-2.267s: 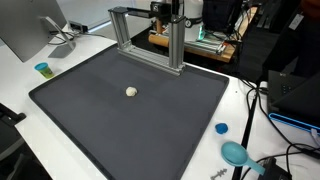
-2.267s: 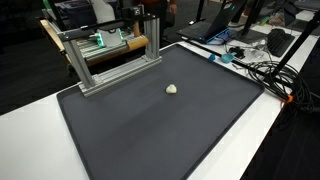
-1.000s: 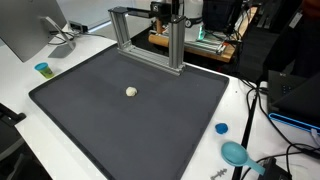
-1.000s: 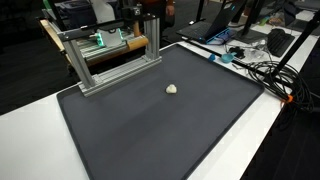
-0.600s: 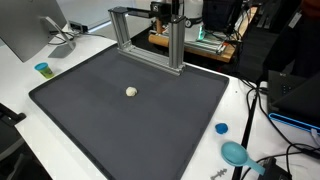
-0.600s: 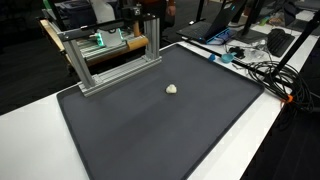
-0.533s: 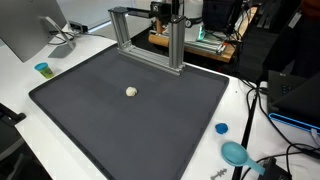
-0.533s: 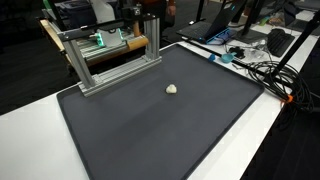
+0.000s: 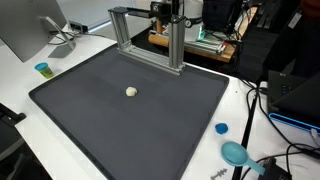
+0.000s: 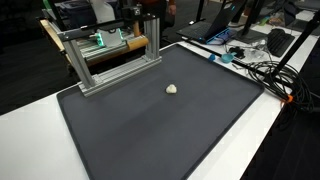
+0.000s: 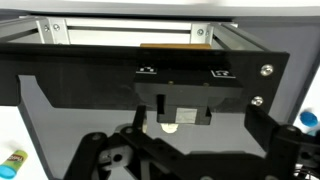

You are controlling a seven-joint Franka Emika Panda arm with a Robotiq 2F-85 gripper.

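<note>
one white ball [image 9: 131,91] lay on one dark mat [image 9: 150,125] near one metal frame [image 9: 177,45]; the pincer [image 11: 195,158] stood spread apart

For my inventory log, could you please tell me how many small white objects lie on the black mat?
1. The small white object lies near the middle of the black mat, in front of the metal frame; none seems hidden.

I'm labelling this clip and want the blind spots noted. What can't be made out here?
- White lump: too small in both exterior views to identify; in the wrist view a dark block hides its top.
- Gripper: absent from both exterior views; in the wrist view dark and cut by the bottom edge, so its opening is unclear.
</note>
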